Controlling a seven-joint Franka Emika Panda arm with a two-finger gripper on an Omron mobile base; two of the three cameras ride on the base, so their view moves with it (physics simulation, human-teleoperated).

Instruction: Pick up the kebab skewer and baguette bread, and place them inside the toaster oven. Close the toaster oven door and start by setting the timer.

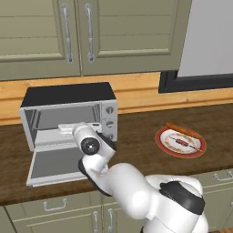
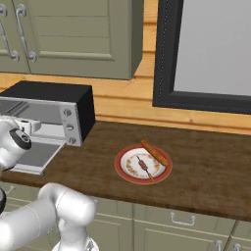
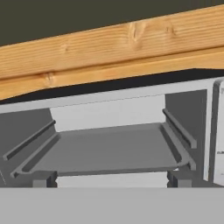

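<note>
At the left of the counter stands the boxy silver toaster oven (image 1: 68,116) with its black top and three round knobs at its right. Its grey glass toaster oven door (image 1: 54,164) lies dropped flat toward the near edge, and the hand view shows a grey tray (image 3: 109,151) on side rails with nothing on it. The white arm's two-finger gripper (image 1: 68,129) reaches into the oven mouth, jaws spread wide apart and holding nothing. To the right, well apart from the oven, sits a round red-rimmed plate (image 1: 160,141). On it lie the thin dark kebab skewer (image 1: 183,142) with reddish-brown meat chunks and, along the far rim, the long orange-brown baguette bread (image 1: 184,131). Only the door opening looks done; fetching both foods, loading them, shutting the door and setting the timer all seem to remain.
</note>
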